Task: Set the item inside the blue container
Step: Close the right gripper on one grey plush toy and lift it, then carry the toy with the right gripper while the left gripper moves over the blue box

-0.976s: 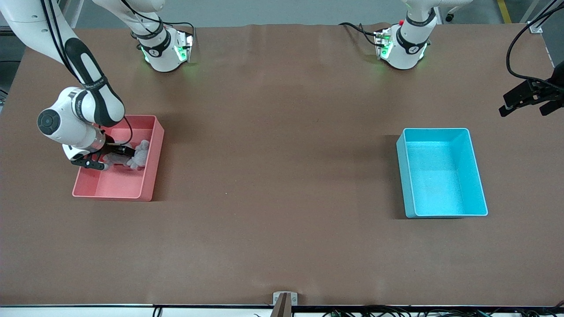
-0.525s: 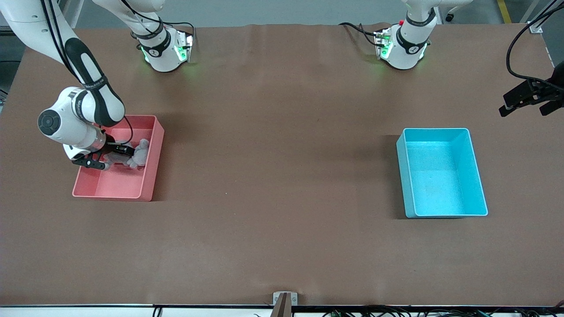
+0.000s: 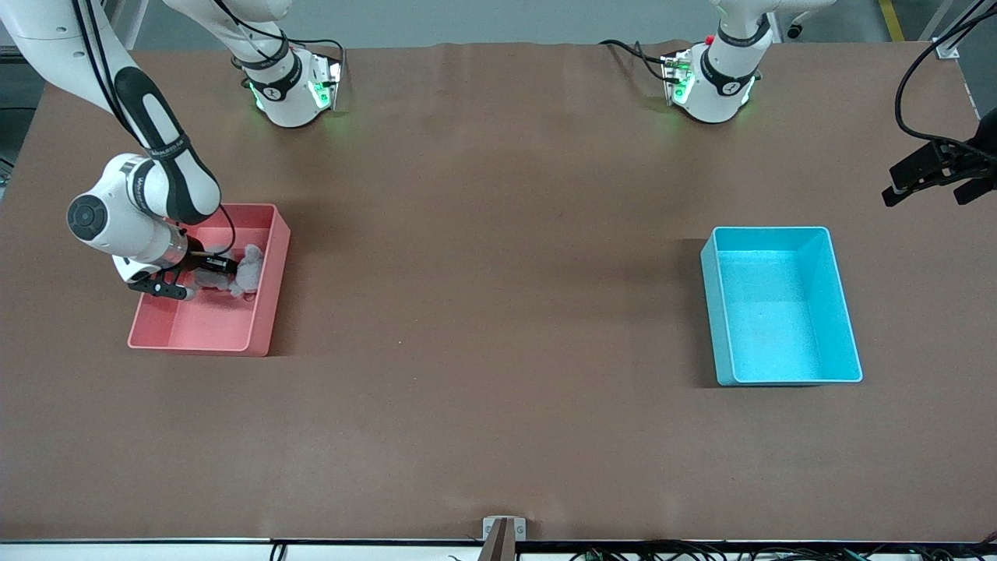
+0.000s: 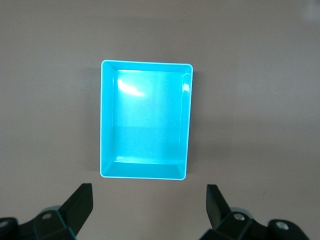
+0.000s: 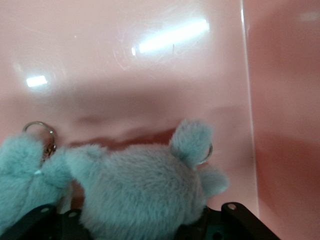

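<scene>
Two grey plush toys (image 3: pixel 248 269) with small metal key rings (image 5: pixel 37 130) lie inside the pink bin (image 3: pixel 265 315) at the right arm's end of the table. My right gripper (image 3: pixel 222 267) reaches down into that bin and is closing on one plush toy (image 5: pixel 145 192), whose fur fills the space between the jaws. The blue container (image 3: pixel 779 312) stands empty at the left arm's end of the table. My left gripper (image 3: pixel 931 181) waits open in the air beside it, looking down on the blue container (image 4: pixel 145 120), with its fingertips (image 4: pixel 82 200) wide apart.
The brown table top (image 3: pixel 498 312) stretches between the two bins. Both arm bases (image 3: pixel 292 86) stand along the edge farthest from the front camera. A small bracket (image 3: pixel 502 530) sits at the nearest table edge.
One plush toy has bunched up and shifted slightly toward the right gripper inside the pink bin. The left arm has not moved.
</scene>
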